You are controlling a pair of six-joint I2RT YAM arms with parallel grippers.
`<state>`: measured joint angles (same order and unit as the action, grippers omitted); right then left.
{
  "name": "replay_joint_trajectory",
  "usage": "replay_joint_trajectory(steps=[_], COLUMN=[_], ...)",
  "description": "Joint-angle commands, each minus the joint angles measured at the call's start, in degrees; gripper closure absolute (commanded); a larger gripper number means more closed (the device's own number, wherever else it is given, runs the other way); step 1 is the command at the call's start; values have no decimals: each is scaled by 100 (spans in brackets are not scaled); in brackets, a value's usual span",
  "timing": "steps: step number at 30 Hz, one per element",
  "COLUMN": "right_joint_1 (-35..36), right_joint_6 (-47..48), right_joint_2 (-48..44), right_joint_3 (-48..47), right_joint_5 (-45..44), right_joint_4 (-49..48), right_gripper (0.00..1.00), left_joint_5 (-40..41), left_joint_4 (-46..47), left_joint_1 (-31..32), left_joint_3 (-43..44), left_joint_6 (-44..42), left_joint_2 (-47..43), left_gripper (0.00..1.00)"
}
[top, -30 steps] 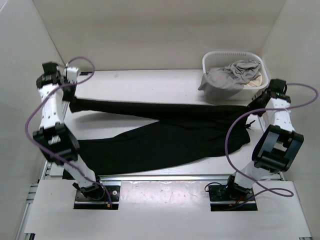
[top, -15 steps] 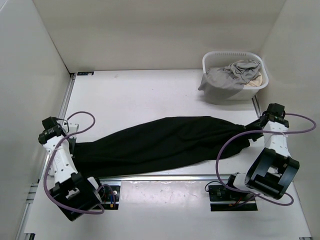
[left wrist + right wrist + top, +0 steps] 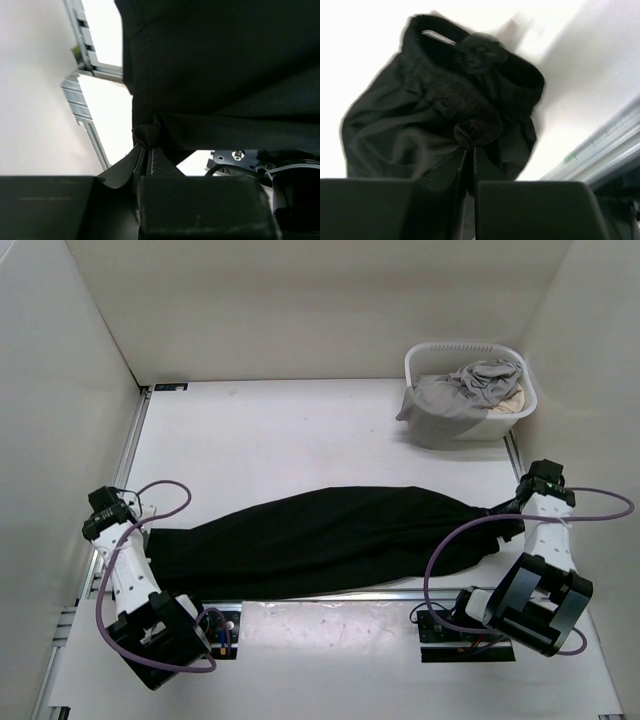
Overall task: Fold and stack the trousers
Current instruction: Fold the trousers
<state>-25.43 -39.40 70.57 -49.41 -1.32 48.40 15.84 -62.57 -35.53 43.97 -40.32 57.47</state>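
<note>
The trousers stretch across the lower middle of the overhead frame, apparently folded leg over leg. The left gripper pinches the cuff end at lower left, the right gripper the waistband at right. Crosswise folds and stacking seemingly remain.

**Legible text: none in any view.**
No lettering, number or brand can be read on the trousers, the basket or the counter. A small dark tag at the counter's far left corner is too small to be read. A green mark on the metal rail is too blurred to be read.
</note>
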Motion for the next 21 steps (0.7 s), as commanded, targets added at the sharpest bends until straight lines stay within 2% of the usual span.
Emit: replay_joint_trajectory(steps=[1, 3, 8, 11, 14, 15, 17, 21], right_joint_1=[-15, -15, 178, 249, 249, 441, 495, 495], right_joint_6=[-235, -174, 178, 178, 178, 178, 240, 187], right_joint_2=[-245, -298, -183, -359, -614, -666, -851, -1045], right_joint_3=[326, 187, -919, -922, -737, -676, -466, -69], right_joint_5=[-254, -254, 133, 80, 491, 493, 160, 37], right_joint_4=[380, 450, 468, 591, 591, 731, 959, 1285], right_gripper=[100, 100, 100, 100, 100, 100, 100, 100], left_joint_5=[245, 245, 140, 192, 192, 253, 306, 456], left_joint_4=[16, 69, 122, 175, 227, 227, 289, 447], left_joint_1=[-42, -42, -42, -42, -42, -42, -94, -208], left_joint_3=[-230, -231, 243, 297, 349, 350, 350, -1], left_joint_6=[32, 85, 199, 270, 323, 323, 270, 156], left_joint_2=[-79, -9, 325, 474, 624, 694, 695, 748], left_gripper=[86, 86, 86, 86, 86, 86, 86, 86])
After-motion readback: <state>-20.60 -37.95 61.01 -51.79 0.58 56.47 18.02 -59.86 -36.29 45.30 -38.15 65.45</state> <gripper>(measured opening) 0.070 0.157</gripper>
